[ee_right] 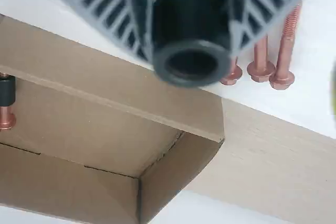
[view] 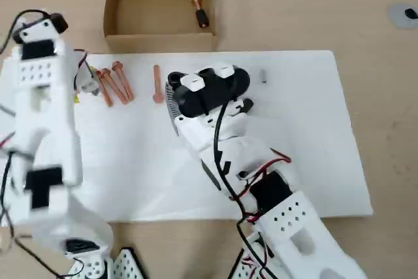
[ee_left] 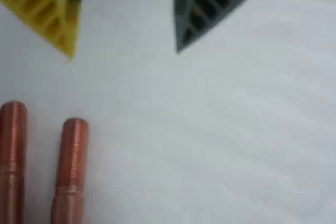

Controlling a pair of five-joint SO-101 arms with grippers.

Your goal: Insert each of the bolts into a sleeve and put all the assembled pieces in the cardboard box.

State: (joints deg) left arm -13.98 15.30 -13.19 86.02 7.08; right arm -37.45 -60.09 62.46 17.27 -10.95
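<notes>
High view: your brown cardboard box point(view: 144, 11) holds one sleeved copper bolt point(view: 200, 12); loose copper bolts point(view: 117, 83) lie on the white mat point(view: 313, 148).
Left wrist view: left gripper point(ee_left: 123, 51) spread wide, beside two bolts point(ee_left: 71, 171).
Right wrist view: right gripper point(ee_right: 191, 3) clamps a black cylindrical sleeve point(ee_right: 191, 59).

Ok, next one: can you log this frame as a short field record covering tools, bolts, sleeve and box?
left tool: open, over the white mat, beside the bolt group
right tool: shut on a black sleeve, close to the cardboard box
loose bolts: four on the mat, the group of three plus a single bolt lying apart
in the box: one assembled piece
task status: unfinished; held sleeve has no bolt in it
</notes>
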